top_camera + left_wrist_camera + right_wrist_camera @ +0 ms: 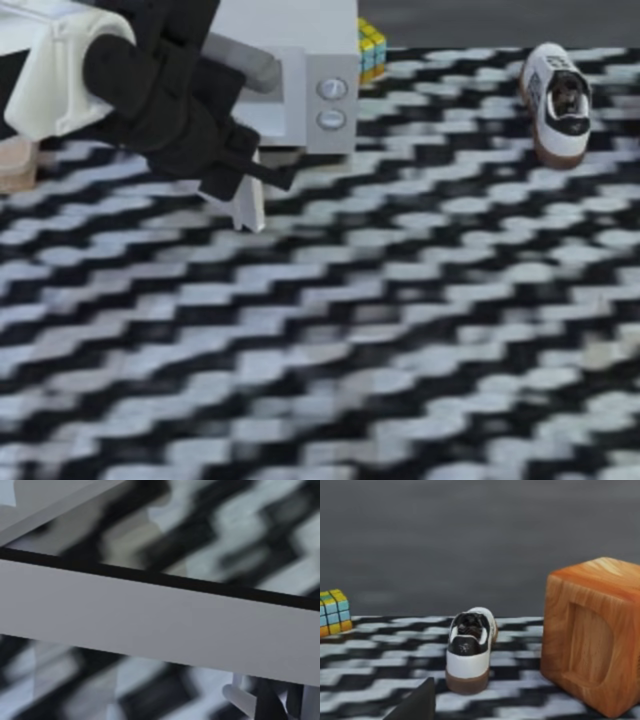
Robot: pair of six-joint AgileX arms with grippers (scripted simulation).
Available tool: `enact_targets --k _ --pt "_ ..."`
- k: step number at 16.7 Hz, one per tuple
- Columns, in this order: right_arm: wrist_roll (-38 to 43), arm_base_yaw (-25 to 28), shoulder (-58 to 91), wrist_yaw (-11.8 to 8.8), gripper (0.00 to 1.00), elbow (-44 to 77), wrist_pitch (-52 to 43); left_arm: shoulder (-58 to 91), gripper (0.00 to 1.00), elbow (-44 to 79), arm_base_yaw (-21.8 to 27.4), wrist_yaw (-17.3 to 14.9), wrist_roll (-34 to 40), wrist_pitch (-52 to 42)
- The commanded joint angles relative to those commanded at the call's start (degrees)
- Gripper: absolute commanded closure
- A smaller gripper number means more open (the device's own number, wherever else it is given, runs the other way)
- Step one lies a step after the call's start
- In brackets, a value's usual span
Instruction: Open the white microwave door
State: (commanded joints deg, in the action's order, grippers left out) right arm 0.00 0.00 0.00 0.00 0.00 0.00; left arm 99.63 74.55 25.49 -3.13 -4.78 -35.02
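The white microwave (300, 40) stands at the table's far edge, left of centre, with two round knobs (332, 89) on its front strip. Its door (248, 208) is swung out toward the table's front, so I see it edge-on. My left gripper (262, 176) reaches down in front of the oven's mouth and is at the door's bar handle. In the left wrist view the door (160, 615) fills the picture as a broad white band, with a grey bar handle (240, 699) beside a dark finger (265, 707). My right gripper (417, 705) is parked off to the right, outside the top view.
A white and black shoe (556, 100) (468, 650) lies at the far right. A coloured cube (370, 48) (332, 611) sits just right of the microwave. A wooden block (592, 655) stands near the right arm. A tan object (15, 165) sits at the left edge.
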Motion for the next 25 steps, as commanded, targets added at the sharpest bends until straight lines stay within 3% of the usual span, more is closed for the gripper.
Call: enact_targets --k 9,25 --pt "0.0 0.0 0.0 0.0 0.0 0.0 0.0 -3.59 1.0 -3.6 -3.7 -4.91 -9.36 -0.53" --pt "0.0 0.0 0.0 0.0 0.0 0.0 0.0 -3.62 1.0 -3.6 -3.71 -4.93 -9.39 -0.52"
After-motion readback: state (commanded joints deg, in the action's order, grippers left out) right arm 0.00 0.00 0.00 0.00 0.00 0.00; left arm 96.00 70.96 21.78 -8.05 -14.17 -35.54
